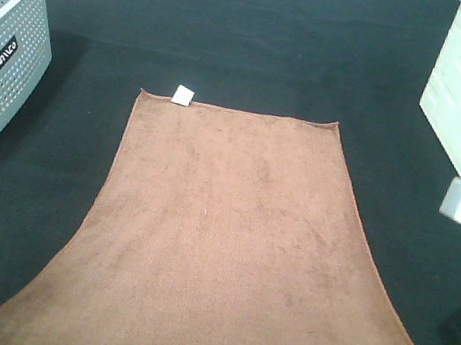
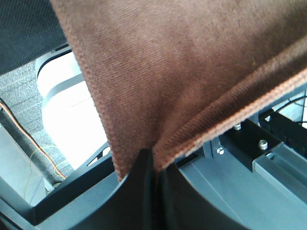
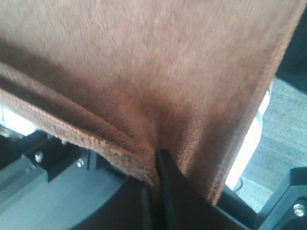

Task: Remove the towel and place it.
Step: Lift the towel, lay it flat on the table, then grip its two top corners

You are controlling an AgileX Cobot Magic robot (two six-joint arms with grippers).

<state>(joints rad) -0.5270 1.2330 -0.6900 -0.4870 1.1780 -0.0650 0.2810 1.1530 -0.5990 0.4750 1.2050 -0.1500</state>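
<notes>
Brown plush rectangular towel (image 1: 218, 242) lies spread on the black tabletop (image 1: 236, 39), small white tag (image 1: 183, 95) at 11 o'clock. Left gripper (image 2: 152, 159) pinches its 7 o'clock corner, right gripper (image 3: 157, 160) its 5 o'clock corner.

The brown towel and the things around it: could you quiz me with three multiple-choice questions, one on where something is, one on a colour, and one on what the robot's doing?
1. Where does the white tag sit on the towel?
A) at the near edge
B) at the far edge, towards the left corner
C) in the middle

2. The perforated basket at the left is:
A) grey
B) red
C) green

3. The left gripper is:
A) open above the cloth
B) holding the tag
C) shut on the towel's edge

Answers:
1. B, as the high view shows the tag at the far hem.
2. A, as its walls are grey.
3. C, as the wrist view shows the stitched hem pinched between the closed fingers.
</notes>
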